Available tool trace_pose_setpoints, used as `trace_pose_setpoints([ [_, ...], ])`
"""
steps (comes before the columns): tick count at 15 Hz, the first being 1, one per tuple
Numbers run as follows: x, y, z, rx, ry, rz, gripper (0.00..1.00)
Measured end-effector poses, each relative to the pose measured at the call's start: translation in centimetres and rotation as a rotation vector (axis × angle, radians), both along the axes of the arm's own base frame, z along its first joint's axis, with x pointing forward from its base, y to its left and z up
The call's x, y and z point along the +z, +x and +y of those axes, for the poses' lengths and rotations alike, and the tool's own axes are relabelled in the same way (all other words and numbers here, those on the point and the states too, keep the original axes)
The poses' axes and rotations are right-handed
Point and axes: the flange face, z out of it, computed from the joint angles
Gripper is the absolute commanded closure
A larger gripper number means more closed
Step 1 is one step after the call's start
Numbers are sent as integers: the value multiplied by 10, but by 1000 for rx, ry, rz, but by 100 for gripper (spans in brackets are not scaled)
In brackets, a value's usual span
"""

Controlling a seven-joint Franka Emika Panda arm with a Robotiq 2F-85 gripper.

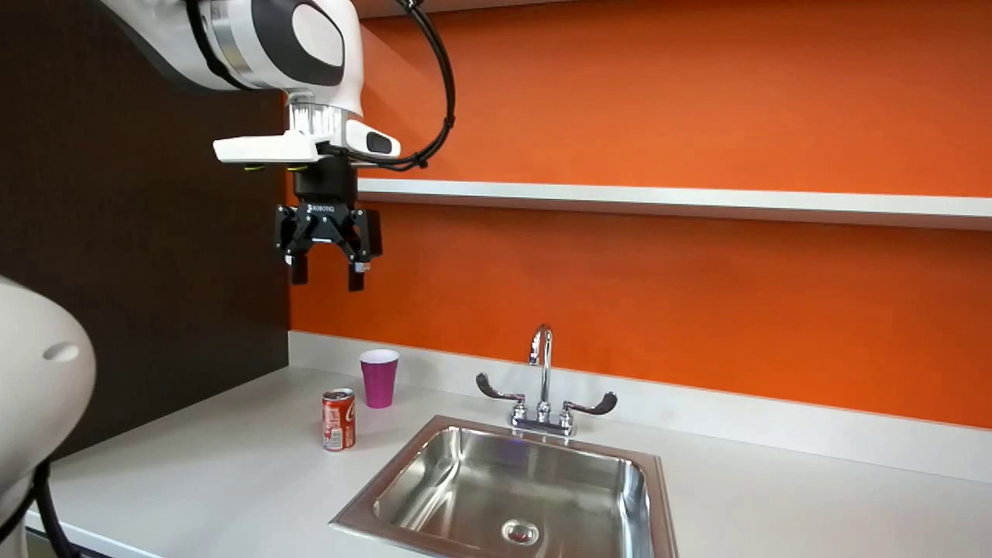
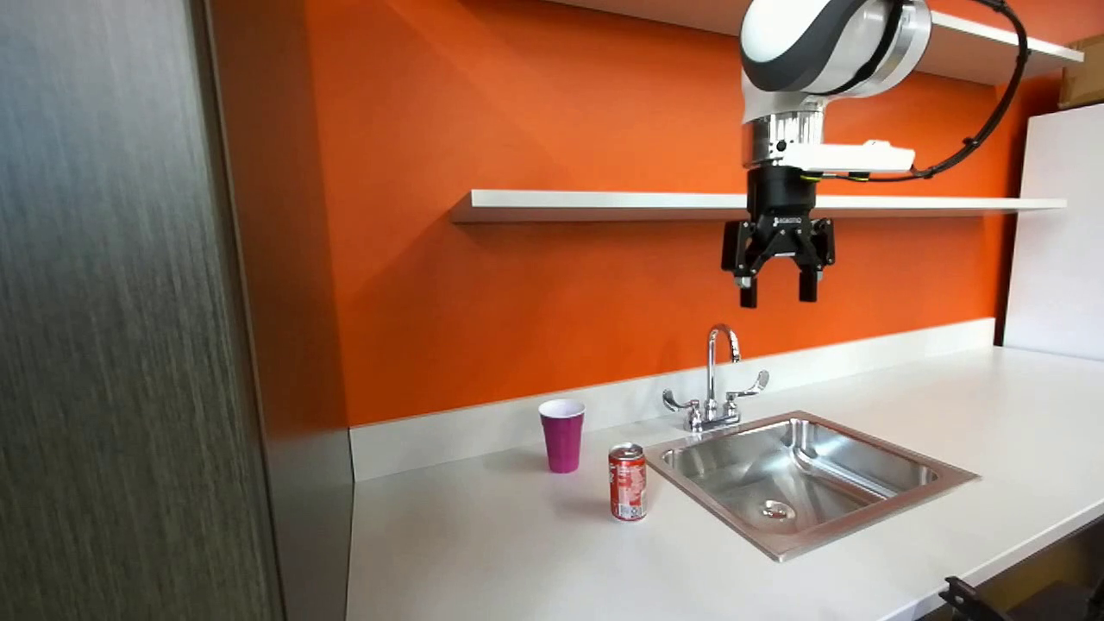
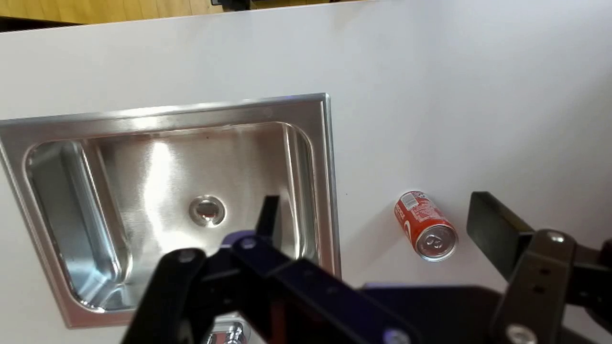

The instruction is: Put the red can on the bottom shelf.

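Gripper [image 1: 328, 277], black, hanging from a white and grey robot arm [image 1: 310, 46], high over a pale counter [image 1: 232, 480]. Its two fingers [image 1: 356, 280] point straight down and are spread well apart; in both exterior views the orange wall [image 1: 697, 310] shows through the gap, and they have hold of nothing.

Well below the fingertips, a small red can [image 1: 339, 420] with a silvery top stands upright on the counter. Close behind it, nearer the wall and not touching, stands a magenta-purple cup [image 1: 379, 384] with a white rim. Near the can, also apart from it, a steel sink [image 1: 399, 467] is set into the counter, with a chrome faucet [image 1: 545, 380] at its back edge.

The bottom shelf [image 2: 604, 200], a long, thin white board, runs across the wall, higher than the faucet, cup and can. In an exterior view the gripper is seen in front of the board, its fingertips lower than the board's edge. A higher shelf [image 2: 983, 56] crosses the top of that view.

In the wrist view, looking down, the sink fills much of the left; the can appears, from above, between the fingers, closer to the one on the right.
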Motion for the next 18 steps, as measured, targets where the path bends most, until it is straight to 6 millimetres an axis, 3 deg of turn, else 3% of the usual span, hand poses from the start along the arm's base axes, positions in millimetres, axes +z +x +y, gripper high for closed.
trace_pose_setpoints([
  [8,0,0,8,19,-4,-2,0],
  [12,-7,0,43,79,-16,3,0],
  [18,-36,3,95,116,4,28,0],
])
